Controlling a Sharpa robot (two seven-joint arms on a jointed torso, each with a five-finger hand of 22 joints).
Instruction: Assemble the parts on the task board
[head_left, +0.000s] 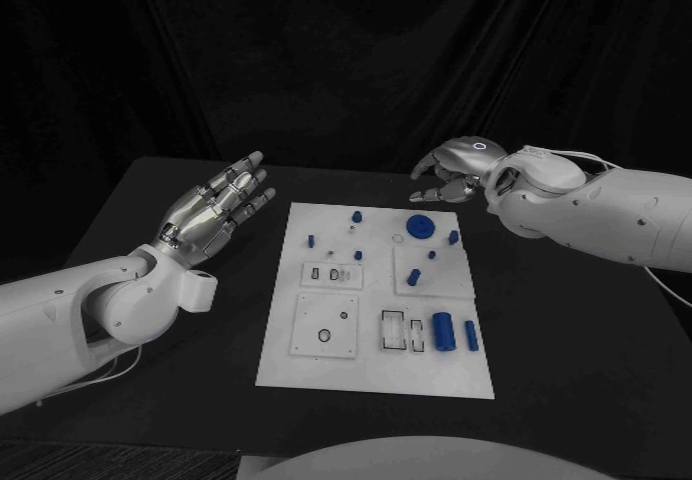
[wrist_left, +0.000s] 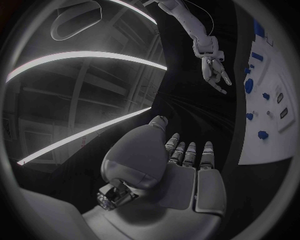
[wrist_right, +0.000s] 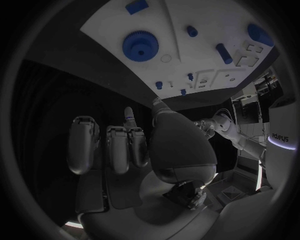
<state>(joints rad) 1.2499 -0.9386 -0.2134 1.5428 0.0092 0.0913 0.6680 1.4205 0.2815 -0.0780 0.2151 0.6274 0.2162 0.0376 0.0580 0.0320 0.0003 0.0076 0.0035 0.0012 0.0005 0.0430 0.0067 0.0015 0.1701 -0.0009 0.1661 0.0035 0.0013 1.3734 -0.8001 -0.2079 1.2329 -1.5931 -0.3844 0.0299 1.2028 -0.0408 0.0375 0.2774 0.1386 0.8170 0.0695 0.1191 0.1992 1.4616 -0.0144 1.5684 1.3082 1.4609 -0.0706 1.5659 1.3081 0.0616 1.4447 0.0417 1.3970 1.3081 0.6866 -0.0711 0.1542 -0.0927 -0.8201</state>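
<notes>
The white task board (head_left: 325, 355) lies in the middle of the black table. On its far right part sits a blue gear (head_left: 420, 226), also seen in the right wrist view (wrist_right: 140, 46). Small blue pegs (head_left: 414, 278) are scattered over its far half, and two blue cylinders (head_left: 444, 332) lie near its front right corner. My left hand (head_left: 216, 207) hovers left of the board, fingers stretched and apart, holding nothing; its bare palm (wrist_left: 187, 170) faces the left wrist camera. My right hand (head_left: 459, 172) hangs over the board's far right corner, fingers drooping loosely, holding nothing.
The board (wrist_left: 275, 135) has several recessed slots (head_left: 394, 328) and square plates (head_left: 326, 326) in its near half. Bare black table (head_left: 577, 330) surrounds the board on both sides. A dark curtain closes off the far side.
</notes>
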